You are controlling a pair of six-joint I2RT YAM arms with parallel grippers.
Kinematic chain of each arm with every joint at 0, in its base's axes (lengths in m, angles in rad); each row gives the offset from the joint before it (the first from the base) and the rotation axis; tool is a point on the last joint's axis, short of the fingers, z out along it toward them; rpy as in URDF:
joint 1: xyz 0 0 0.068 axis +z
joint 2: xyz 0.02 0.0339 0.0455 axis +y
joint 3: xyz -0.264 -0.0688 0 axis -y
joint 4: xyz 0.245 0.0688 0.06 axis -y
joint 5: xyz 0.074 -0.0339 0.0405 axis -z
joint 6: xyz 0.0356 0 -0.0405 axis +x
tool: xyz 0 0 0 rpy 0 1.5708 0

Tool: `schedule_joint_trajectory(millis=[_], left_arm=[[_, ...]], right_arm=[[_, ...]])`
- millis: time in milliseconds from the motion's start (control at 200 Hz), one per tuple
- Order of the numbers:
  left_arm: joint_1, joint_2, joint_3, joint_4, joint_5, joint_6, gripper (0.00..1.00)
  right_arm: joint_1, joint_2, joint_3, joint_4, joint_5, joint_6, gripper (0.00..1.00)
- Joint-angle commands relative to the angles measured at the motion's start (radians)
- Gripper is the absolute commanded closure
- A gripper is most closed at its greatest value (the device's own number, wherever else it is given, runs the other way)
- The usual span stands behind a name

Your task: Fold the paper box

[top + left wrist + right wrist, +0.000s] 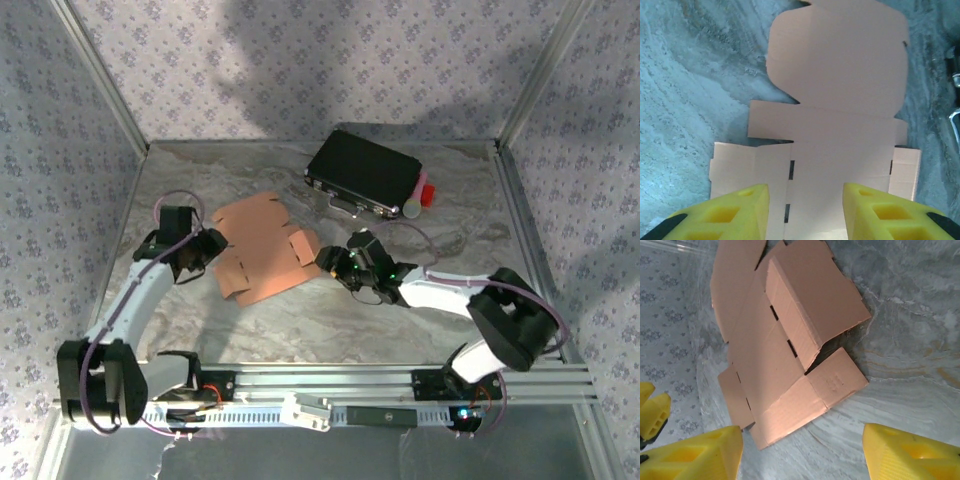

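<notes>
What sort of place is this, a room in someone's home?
Probably a robot test booth, not a home: the left arm and right arm are bolted to a metal rail, and patterned panels wall in the table, holding a paper box and black case.

The paper box [840, 125] runs off the left wrist view's bottom edge behind yellow fingers [735, 215]. The red-capped thing [424, 195] beside the black case [365, 168] is too small to name.

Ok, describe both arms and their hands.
The left arm and right arm: white links, black joints, thin purplish cables looping alongside. The left hand and right hand have chunky yellow fingers with recessed pockets; green lights glow by the right wrist.
</notes>
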Motion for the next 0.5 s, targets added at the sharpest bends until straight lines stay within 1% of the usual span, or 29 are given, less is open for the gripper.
schedule_joint_trajectory(millis=[0, 100, 170, 270, 340, 425, 495], left_arm=[[0.009, 0.042, 0.043, -0.061, 0.082, 0.062, 0.58], [0.009, -0.007, -0.026, -0.036, 0.09, 0.009, 0.58], [0.002, -0.084, -0.09, -0.018, 0.098, -0.044, 0.56], [-0.029, -0.198, -0.172, -0.008, 0.078, -0.099, 0.53], [-0.04, -0.252, -0.207, -0.008, 0.072, -0.116, 0.52], [-0.041, -0.277, -0.23, -0.013, 0.076, -0.113, 0.52], [-0.043, -0.274, -0.23, -0.026, 0.08, -0.1, 0.52]], right_arm=[[0.004, 0.066, 0.002, 0.171, 0.012, 0.11, 0.34], [0.002, 0.144, -0.001, 0.283, 0.023, 0.173, 0.36], [0.001, 0.206, 0.003, 0.36, 0.021, 0.221, 0.38], [-0.003, 0.298, 0.005, 0.464, 0.022, 0.3, 0.41], [-0.007, 0.356, 0.009, 0.523, 0.025, 0.349, 0.42], [-0.009, 0.402, -0.002, 0.623, 0.042, 0.375, 0.45], [-0.009, 0.406, -0.004, 0.628, 0.057, 0.384, 0.46]])
